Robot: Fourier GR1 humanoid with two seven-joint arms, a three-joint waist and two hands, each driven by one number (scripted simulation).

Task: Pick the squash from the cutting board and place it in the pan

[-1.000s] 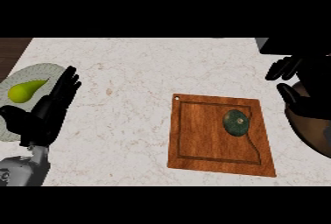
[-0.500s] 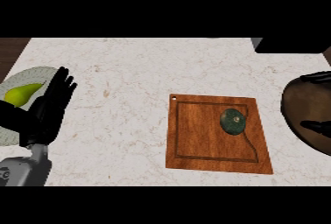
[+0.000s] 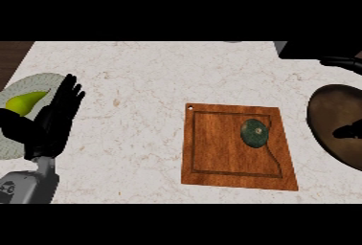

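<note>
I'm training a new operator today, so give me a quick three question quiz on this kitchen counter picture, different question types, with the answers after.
1. True or false: the squash lies in the pan.
2. Which hand shows open at the view's left? A) left hand B) right hand
3. Fill in: the yellow-green fruit lies on the ____.

Key: 1. False, it lies on the cutting board. 2. A. 3. plate.
</note>
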